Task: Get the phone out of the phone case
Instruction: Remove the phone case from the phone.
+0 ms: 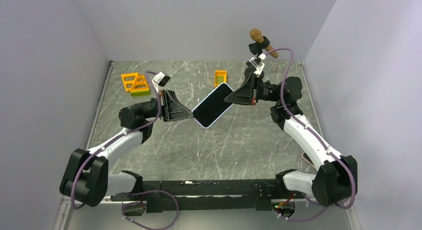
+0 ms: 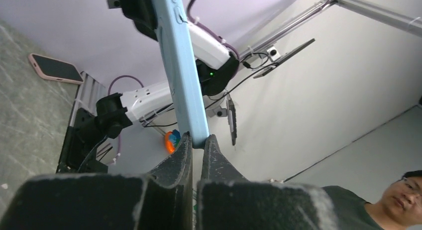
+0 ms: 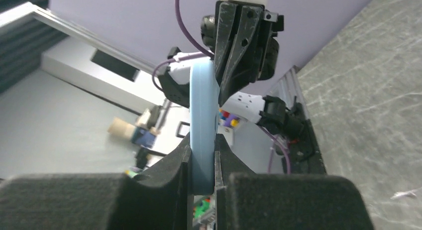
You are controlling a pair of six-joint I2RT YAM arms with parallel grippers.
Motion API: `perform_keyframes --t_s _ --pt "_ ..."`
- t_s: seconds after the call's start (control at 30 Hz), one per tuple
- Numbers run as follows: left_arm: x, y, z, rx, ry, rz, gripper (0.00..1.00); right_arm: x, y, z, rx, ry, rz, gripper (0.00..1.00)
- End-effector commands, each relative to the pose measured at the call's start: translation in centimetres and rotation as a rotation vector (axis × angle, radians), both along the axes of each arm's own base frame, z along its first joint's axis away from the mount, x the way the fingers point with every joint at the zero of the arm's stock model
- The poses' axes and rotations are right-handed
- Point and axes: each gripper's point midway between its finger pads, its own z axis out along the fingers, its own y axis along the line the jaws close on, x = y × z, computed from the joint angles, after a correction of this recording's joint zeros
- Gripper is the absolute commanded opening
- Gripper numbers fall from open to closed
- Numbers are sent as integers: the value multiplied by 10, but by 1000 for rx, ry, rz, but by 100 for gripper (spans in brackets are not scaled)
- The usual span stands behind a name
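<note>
The phone is up in the air over the middle of the counter, lying slantwise, with its dark screen turned upward. Around the screen I see a thin pale blue rim, which is the phone case. So the phone sits fully inside it, and no corner of the case looks peeled away.

The left gripper is pressed together on the lower end of the phone case, and its two fingers pinch the blue edge between their tips. The right gripper pinches the opposite, upper end in the same manner, with the case edge sitting deep between its fingers. Both arms reach in from their sides, and nothing holds the phone up except them.

As I judge it, only the lifting and the double grip are done. The real separation is left to do. One side must bend or pull the case rim off while the other keeps the phone, and I cannot tell whether either gripper touches the phone itself or only the case.

Further out, an orange frame and a small orange piece lie at the far side of the counter. A second phone in a pink case rests on the counter, well apart.
</note>
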Motion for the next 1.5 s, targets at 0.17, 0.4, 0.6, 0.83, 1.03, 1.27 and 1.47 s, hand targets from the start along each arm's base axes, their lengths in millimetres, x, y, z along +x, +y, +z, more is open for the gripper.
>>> perform_keyframes --t_s 0.17,0.4,0.6,0.83,1.03,1.27,1.47 --pt "18 -1 55 -260 -42 56 0 -16 20 33 194 80 104 0" --pt "38 -2 62 -314 1 103 0 -10 17 53 313 133 133 0" --pt "52 1 74 -375 50 129 0 -4 23 58 350 129 154 0" --pt "64 5 75 -415 142 148 0 2 27 64 404 118 160 0" --pt "74 -2 48 -314 284 177 0 10 31 73 426 94 124 0" --pt "63 -12 23 -62 183 283 28 40 7 54 387 197 -71 0" --pt "53 -2 -5 219 64 442 65 46 5 24 128 205 -166 0"
